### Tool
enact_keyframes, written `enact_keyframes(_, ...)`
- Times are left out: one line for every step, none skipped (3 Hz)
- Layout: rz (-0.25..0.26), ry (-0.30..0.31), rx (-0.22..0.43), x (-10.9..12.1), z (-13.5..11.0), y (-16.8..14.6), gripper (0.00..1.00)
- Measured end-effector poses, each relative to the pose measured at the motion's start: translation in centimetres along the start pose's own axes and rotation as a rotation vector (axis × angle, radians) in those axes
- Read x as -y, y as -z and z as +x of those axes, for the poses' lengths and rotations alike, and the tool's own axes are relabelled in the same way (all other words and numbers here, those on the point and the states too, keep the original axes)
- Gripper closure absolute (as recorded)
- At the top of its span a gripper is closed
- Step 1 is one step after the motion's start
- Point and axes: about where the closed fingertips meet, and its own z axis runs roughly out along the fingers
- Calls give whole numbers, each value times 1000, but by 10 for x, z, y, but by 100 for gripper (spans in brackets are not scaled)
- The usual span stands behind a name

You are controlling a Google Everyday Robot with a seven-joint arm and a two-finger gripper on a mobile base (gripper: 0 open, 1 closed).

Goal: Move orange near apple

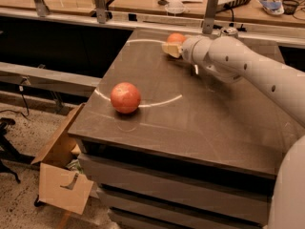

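Your hand [170, 48] sits at the orange [177, 36], top middle, to carry it to the apple [126, 97], left of middle. I cannot tell its grip.

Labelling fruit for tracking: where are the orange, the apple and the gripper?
orange [177, 36], camera view, its visible top
apple [126, 98], camera view, its middle
gripper [168, 48], camera view, its tip by the orange

The dark table [200, 128] carries the apple [126, 98] near its left edge and the orange [177, 36] at the far edge, with the tool [170, 48] just beside the orange.
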Motion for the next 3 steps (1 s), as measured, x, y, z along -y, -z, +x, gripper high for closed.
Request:
enact_keyframes(-29, 29, 55, -3, -32, 11, 73)
enact_keyframes(-63, 2, 65, -10, -46, 63, 100)
enact_keyframes(-132, -39, 16, -21, -37, 125, 100)
